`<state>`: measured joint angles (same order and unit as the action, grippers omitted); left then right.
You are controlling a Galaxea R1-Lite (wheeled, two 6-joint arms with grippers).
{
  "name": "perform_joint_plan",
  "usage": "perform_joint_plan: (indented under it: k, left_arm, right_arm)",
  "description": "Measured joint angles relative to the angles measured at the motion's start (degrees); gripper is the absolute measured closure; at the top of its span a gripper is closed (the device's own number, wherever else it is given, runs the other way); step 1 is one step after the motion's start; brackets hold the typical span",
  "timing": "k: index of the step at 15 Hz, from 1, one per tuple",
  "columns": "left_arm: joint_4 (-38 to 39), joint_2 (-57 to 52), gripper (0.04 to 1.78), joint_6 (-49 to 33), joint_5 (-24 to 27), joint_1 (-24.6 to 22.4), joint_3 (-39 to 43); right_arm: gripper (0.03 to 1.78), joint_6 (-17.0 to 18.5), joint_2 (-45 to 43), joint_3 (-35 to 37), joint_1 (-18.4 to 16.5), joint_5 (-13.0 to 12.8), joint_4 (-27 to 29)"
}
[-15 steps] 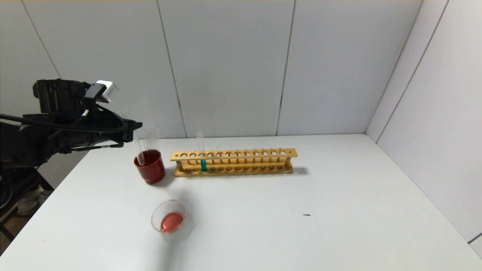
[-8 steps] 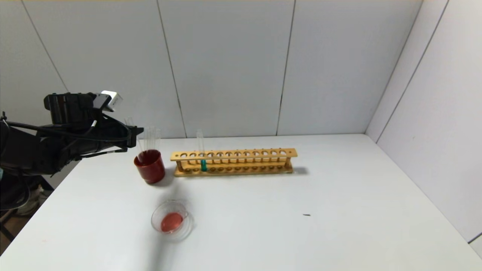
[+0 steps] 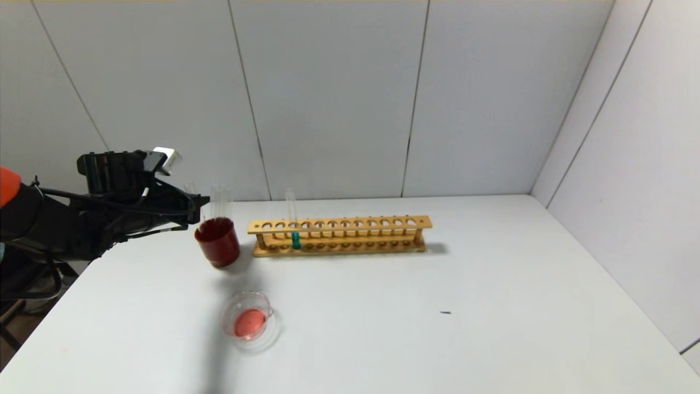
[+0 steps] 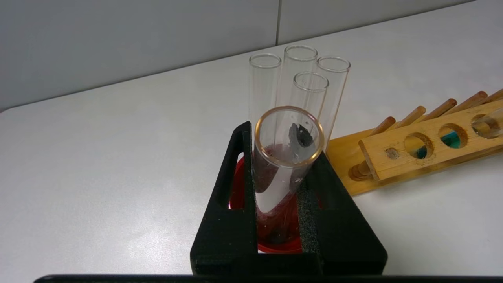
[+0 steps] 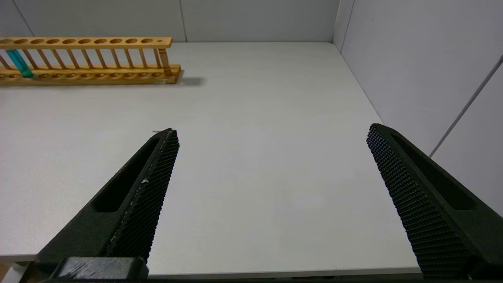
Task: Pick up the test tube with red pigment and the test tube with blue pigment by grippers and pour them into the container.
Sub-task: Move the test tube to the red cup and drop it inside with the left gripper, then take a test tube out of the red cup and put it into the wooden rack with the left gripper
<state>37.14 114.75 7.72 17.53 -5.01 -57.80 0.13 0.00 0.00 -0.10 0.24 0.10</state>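
The left gripper pinches the emptied test tube with red pigment over the red cup, far left. A tilted release could knock the four tubes standing there. The test tube with blue pigment waits in the rack. The right gripper is spread wide.

You can't see the foot of the held tube: it runs down behind the left gripper fingers into the dark red cup, mostly covered. Rack cut by the frame edge. Right gripper shows only 2 fingers, its base cropped.
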Motion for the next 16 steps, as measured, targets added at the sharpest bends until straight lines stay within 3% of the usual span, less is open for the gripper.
perform_joint_plan:
  k: [3, 5, 7, 12, 16]
  left_arm:
    - [2.0, 1.0, 1.46, -0.1, 0.0, -0.2, 0.0]
    - [3.1, 1.3, 1.34, -0.1, 0.0, -0.2, 0.2]
    - [3.2, 1.2, 1.11, 0.2, 0.0, -0.2, 0.6]
    - [3.2, -0.9, 0.32, 0.3, 0.0, -0.1, 1.2]
    - [1.5, -8.7, 0.07, 0.6, 0.1, 1.5, 3.0]
  right_arm:
    - [0.06, 0.0, 0.0, 0.0, 0.0, 0.0, 0.0]
    - [0.06, 0.0, 0.0, 0.0, 0.0, 0.0, 0.0]
    - [0.06, 0.0, 0.0, 0.0, 0.0, 0.0, 0.0]
    - [0.06, 0.0, 0.0, 0.0, 0.0, 0.0, 0.0]
    - [0.06, 0.0, 0.0, 0.0, 0.0, 0.0, 0.0]
